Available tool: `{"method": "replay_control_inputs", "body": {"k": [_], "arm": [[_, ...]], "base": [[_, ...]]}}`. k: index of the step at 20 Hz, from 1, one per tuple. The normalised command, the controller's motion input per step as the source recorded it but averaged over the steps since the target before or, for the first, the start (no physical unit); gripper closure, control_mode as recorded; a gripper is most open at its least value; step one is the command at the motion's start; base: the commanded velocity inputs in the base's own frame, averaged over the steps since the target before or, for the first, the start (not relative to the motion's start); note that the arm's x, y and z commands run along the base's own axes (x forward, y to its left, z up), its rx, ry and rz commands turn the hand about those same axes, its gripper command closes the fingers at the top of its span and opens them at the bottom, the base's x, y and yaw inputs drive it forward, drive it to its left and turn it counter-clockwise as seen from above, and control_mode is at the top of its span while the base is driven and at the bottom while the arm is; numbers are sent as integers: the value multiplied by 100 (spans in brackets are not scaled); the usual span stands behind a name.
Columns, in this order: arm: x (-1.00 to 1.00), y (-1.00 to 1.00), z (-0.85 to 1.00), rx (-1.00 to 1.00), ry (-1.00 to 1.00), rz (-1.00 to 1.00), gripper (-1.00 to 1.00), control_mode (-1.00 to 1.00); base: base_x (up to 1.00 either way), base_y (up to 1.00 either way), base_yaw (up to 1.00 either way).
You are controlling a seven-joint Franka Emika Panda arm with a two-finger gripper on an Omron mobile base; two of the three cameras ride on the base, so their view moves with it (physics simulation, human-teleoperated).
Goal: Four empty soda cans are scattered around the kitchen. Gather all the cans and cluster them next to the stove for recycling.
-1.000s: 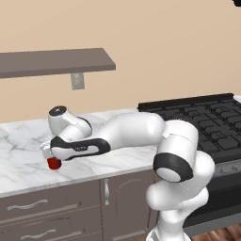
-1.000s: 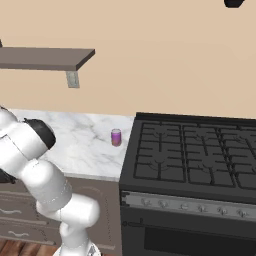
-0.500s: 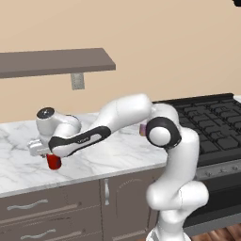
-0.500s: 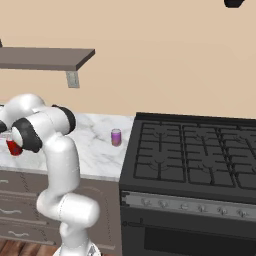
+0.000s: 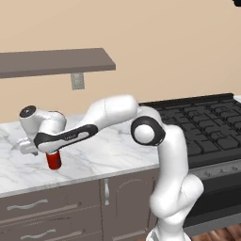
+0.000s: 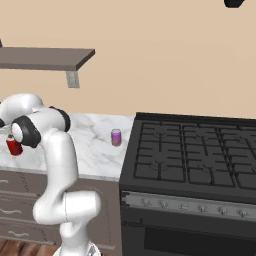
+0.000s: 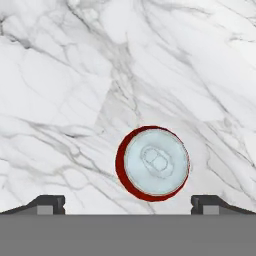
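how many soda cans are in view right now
2. A red soda can stands on the marble counter under the open gripper; a purple-pink can stands on the counter just left of the stove. Others may be out of view.

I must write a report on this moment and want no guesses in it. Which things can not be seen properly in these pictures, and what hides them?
- Gripper, left base view: fingers hidden behind the hand and forearm.
- Red can, left base view: top covered by the arm. Right base view: partly behind the elbow.
- Purple can, right base view: too small to read its markings.
- Stove: cut off by the right edge in both base views.
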Motion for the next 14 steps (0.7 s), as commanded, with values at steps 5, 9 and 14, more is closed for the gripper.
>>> {"method": "replay_control_inputs", "body": {"k": [5, 9, 14], "arm": [[9, -54, 12, 0, 19, -8, -100, -100], [12, -38, -55, 1, 9, -14, -100, -100], [4, -2, -4, 0, 2, -1, -100, -100]], "base": [[0, 0, 0], [0, 0, 0], [0, 0, 0]]}}
